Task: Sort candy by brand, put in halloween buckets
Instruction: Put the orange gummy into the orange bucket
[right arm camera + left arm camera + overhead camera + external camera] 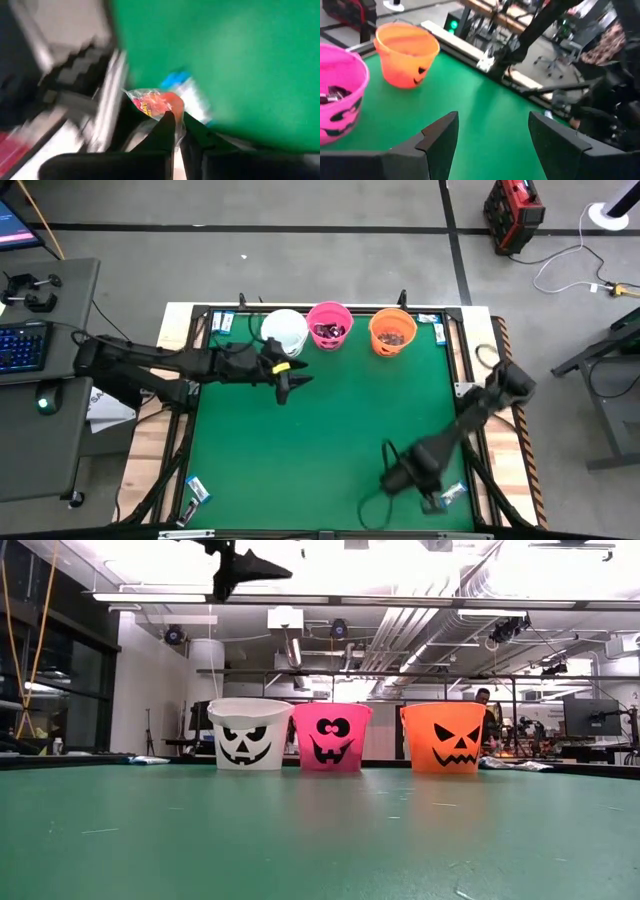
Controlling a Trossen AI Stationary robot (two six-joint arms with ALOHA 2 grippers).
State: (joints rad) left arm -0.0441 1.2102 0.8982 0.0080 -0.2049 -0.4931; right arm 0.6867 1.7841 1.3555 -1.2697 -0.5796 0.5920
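Note:
Three buckets stand in a row at the table's far edge: white (285, 332), pink (329, 324) and orange (392, 330); the pink and orange ones hold candy. My left gripper (291, 381) hovers open, high above the mat just in front of the white bucket (250, 733); it shows at the top of the low view (245, 568). My right gripper (430, 501) is low at the table's near right corner, shut on a clear-wrapped red candy (154, 104). A blue-and-white candy (186, 88) lies just beyond it. My right gripper pinches the clear-wrapped red candy at one edge of its wrapper (167, 116) between the two fingertips (166, 128). The rest of the wrapper sticks out past the tips. The candy is lifted clear of the mat.
Loose candies lie on the mat near the near left corner (198, 490) and along the far edge (222, 322), (434, 322). The table frame and rails run close beside my right gripper. The green mat's middle (330, 430) is bare. A desk with a keyboard (22, 345) stands to the left.

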